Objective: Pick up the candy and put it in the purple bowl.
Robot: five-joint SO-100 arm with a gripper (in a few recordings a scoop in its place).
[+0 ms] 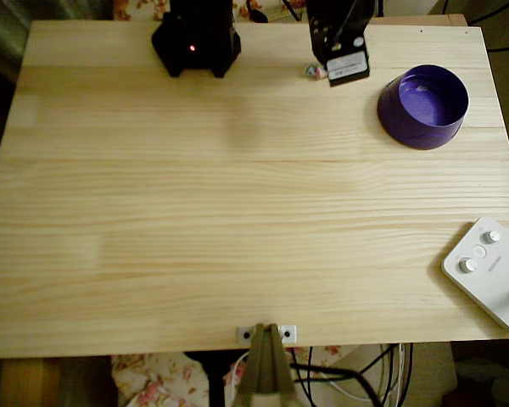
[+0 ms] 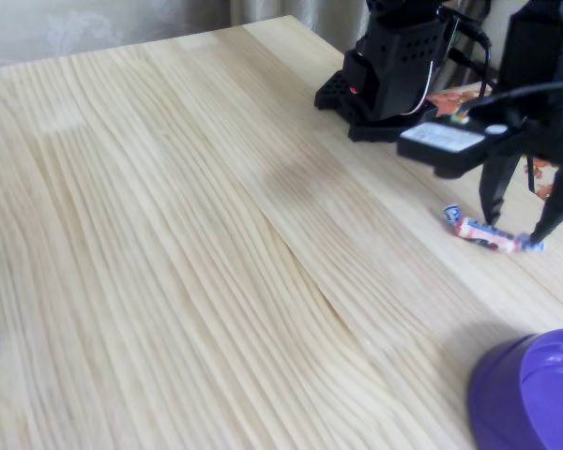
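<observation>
One slim pinkish-red-and-white candy (image 2: 488, 233), blue twisted ends

Warm, soft light falls evenly on the pale wooden table (image 1: 237, 212), and we see only faint shadows. The overhead view is slightly hazy. In the fixed view, the purple bowl (image 2: 535, 394) at the table's near corner blurs, its rim glossy.

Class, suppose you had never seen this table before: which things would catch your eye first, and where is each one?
The deep purple bowl stands out at the right of the overhead view, near the table's far edge. In the fixed view, the black end effector is partly closed with its fingertips straddling the small candy on the wood. A white device with round knobs sits at the overhead view's lower right corner.
</observation>
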